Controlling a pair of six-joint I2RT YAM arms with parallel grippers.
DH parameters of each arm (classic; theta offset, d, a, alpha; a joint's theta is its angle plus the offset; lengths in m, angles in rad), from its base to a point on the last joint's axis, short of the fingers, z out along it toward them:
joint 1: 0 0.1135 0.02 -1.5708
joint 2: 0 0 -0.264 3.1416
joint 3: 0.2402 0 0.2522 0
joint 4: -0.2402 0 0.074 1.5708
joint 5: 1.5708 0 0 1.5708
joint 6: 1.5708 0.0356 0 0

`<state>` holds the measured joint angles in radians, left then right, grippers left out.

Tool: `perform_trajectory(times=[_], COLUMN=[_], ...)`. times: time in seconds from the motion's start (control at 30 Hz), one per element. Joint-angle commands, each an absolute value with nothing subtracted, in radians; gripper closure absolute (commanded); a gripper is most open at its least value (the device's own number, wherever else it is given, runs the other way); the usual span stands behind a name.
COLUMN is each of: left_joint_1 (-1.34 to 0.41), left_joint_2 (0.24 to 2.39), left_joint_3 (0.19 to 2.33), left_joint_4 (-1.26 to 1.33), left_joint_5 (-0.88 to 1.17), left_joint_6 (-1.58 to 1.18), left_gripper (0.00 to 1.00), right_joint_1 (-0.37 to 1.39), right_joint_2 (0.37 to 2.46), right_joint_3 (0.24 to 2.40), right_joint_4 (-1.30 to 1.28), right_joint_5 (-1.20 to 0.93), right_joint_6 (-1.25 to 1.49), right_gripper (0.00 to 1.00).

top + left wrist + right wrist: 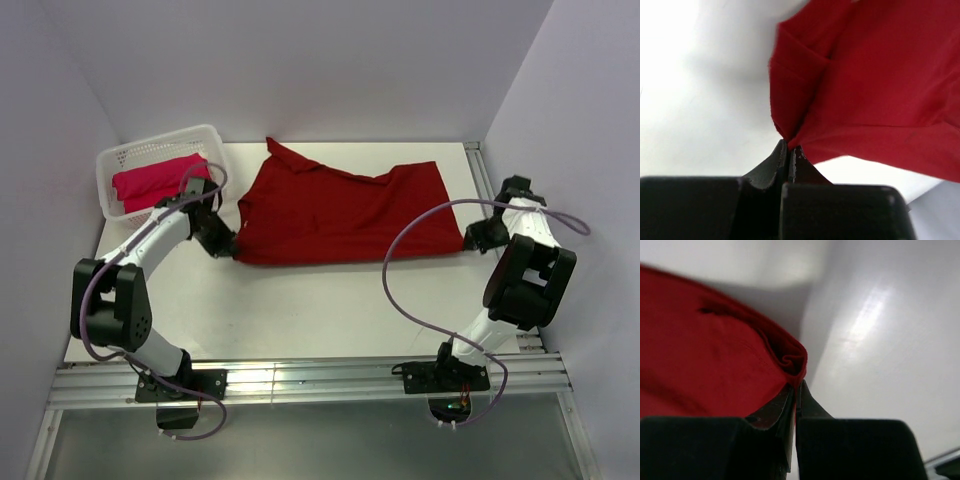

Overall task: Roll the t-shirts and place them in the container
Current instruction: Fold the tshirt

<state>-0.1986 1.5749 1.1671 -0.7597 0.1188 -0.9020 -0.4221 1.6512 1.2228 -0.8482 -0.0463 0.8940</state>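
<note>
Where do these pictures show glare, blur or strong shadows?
Top external: even light, sharp, only soft shadows on the table. Left wrist: upper left washed out to white; the crimson t-shirt slightly soft. Right wrist: a glare streak on the table at the right; that t-shirt is blurred.

On my screen both arms look alike: the left arm [160,232] and the right arm [475,328] have smooth white link shells between bulky black joint housings, each on a black base. A thin lilac cable [95,290] runs along the left arm, and a longer cable [400,250] along the right. The left gripper [788,146] and the right gripper [797,386] have blocky matte-black bodies with fingers tapering to thin tips.
</note>
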Motion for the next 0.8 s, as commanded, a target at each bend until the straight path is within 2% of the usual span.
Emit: perform_trajectory(times=[0.0, 0.33, 0.77], left_joint_1=[-0.199, -0.282, -0.371], left_joint_2=[1.513, 1.437, 1.348], left_joint_3=[1.036, 0.816, 0.661], left_joint_4=[-0.758, -0.658, -0.716], left_joint_5=[0.153, 0.114, 0.068], left_joint_6=[-0.925, -0.942, -1.0], left_gripper=[1.0, 1.0, 1.0], right_joint_1=[-0.456, -0.456, -0.502], right_joint_2=[1.632, 1.654, 1.605], right_joint_3=[1.12, 1.062, 0.934], right_joint_4=[-0.835, -0.796, -0.819], right_joint_5=[-0.009, -0.002, 0.118], right_joint_6=[0.864, 0.847, 0.824], right_gripper=[1.0, 1.0, 1.0])
